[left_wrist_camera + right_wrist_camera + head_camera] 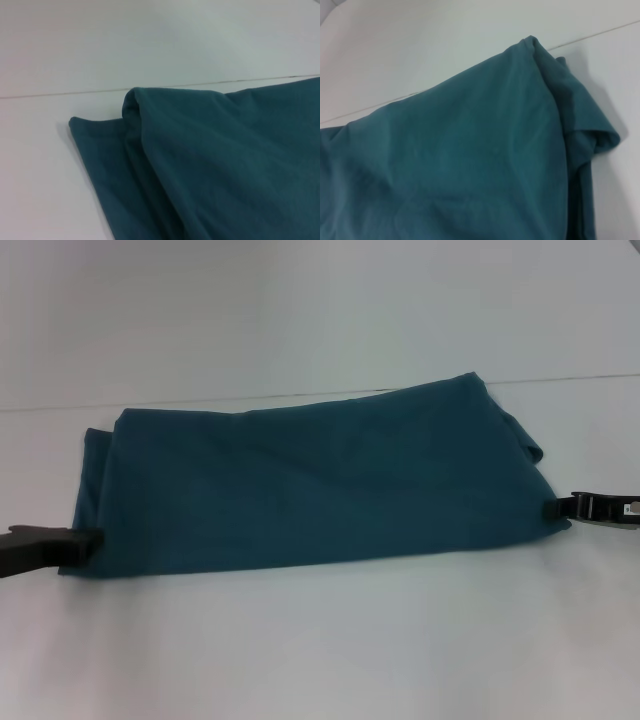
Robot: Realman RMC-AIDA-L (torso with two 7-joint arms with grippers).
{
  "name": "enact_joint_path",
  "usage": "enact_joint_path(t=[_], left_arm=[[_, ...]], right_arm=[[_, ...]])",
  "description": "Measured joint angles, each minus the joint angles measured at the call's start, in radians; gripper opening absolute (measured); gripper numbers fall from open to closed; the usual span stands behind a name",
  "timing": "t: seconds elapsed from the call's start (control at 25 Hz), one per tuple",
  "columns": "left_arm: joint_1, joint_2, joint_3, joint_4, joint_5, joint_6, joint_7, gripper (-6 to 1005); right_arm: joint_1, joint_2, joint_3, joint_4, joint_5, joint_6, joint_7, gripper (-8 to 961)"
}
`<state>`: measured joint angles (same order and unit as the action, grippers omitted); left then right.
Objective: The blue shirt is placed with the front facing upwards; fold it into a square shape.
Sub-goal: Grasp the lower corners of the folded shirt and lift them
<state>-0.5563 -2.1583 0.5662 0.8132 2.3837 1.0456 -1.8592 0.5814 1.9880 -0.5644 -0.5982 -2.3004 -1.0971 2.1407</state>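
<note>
The left gripper [90,537] sits at the near-left corner of the blue shirt [320,480] and the right gripper [553,508] at its near-right corner, each touching the cloth edge, though I cannot tell whether either has actually closed on the fabric. The shirt lies folded into a long band on the white table [320,640], its long axis running left to right, plain side up, extra layers peeking out at both ends. A thin seam line [590,378] crosses the table just behind it.
</note>
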Motion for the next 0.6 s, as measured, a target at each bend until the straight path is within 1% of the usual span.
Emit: enact_joint_path(t=[0.08,0.28,0.48,0.6], left_arm=[[-0.002,0.000,0.001,0.003,0.000,0.005,-0.005,-2],[-0.003,0.000,0.011,0.020,0.001,0.031,-0.025,0],[0.013,0.000,0.011,0.077,-0.003,0.099,-0.045,0],[0.021,0.002,0.006,0.091,-0.004,0.130,-0.050,0]], right_arm=[[-0.001,0.000,0.000,0.000,0.000,-0.001,-0.001,88],[-0.014,-0.003,0.000,0.000,0.003,-0.009,-0.008,94],[-0.040,-0.004,0.002,-0.003,0.045,-0.054,-0.054,100],[-0.056,-0.005,0.002,-0.010,0.063,-0.071,-0.068,103]])
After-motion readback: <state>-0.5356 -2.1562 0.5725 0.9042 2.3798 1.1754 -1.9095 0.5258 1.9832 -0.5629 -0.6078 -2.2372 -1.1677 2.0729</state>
